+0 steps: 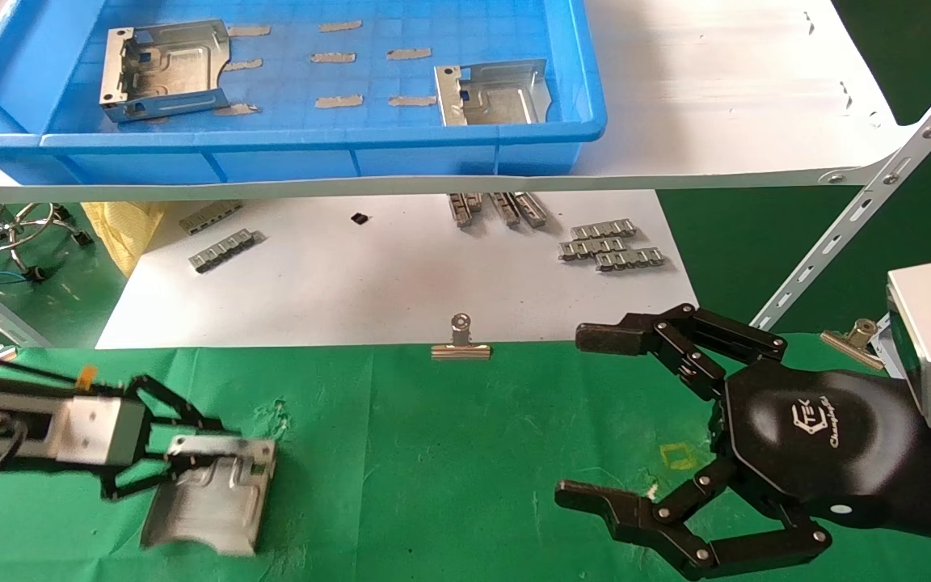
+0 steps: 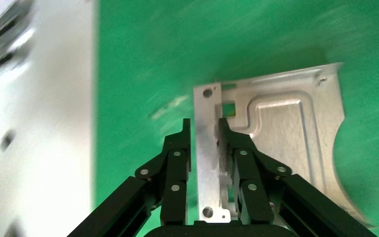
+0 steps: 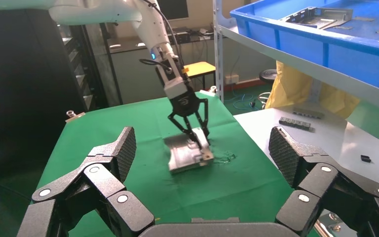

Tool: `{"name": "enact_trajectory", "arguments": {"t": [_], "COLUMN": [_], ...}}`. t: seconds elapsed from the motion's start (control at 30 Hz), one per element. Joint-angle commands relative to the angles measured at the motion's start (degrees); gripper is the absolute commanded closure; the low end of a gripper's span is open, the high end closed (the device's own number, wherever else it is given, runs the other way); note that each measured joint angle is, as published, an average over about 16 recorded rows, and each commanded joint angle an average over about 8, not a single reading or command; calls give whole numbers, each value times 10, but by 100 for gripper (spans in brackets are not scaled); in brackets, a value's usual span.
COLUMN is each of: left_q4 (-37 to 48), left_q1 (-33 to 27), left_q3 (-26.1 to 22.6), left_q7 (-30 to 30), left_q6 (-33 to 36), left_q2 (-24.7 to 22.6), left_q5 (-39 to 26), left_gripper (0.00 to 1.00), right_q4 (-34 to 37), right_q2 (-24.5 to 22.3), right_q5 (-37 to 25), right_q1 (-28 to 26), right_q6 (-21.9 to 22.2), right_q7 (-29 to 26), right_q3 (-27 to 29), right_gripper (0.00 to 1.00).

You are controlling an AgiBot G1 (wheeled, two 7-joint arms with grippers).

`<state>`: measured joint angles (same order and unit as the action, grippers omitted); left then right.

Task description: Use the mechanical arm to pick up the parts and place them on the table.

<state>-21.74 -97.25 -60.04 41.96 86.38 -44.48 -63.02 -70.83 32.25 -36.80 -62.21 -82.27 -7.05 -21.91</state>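
My left gripper is low over the green cloth table at the near left. It is opening around the side wall of a silver bracket part. The left wrist view shows the jaws slightly parted around that wall, with the bracket's embossed plate beside them. The right wrist view shows the bracket tilted at the cloth under the left gripper. The black TEK hand, my right gripper, is open and empty over the cloth at the near right. Two more brackets lie in the blue bin.
The bin stands on a white shelf board above a white sheet with grey ribbed strips. Binder clips hold the cloth's far edge. A slanted metal brace rises at the right. A yellow square outline is near the right hand.
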Motion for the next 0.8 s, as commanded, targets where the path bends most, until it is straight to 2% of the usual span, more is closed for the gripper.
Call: {"name": "enact_trajectory", "arguments": {"t": [0.03, 0.2, 0.37, 0.63, 0.8], "left_q4": [21, 52, 63, 33, 21], "left_q1": [-4, -3, 6, 36, 50], "left_q3": [1, 14, 27, 38, 41], "left_q7": [14, 5, -36, -123, -144], "left_q6": [-20, 17, 48, 52, 52], "left_q2": [-7, -16, -10, 15, 21], "left_q5": [-3, 26, 76, 159, 186], "left_gripper": [0, 0, 0, 0, 0], "right_q4": [0, 0, 0, 0, 0], "right_q2": [0, 0, 0, 0, 0], "right_q5": [0, 0, 0, 0, 0], "right_q1": [0, 0, 0, 0, 0], "right_q6": [0, 0, 0, 0, 0], "right_q7": [0, 0, 0, 0, 0], "right_q3": [0, 0, 0, 0, 0], "right_gripper": [0, 0, 0, 0, 0]}}
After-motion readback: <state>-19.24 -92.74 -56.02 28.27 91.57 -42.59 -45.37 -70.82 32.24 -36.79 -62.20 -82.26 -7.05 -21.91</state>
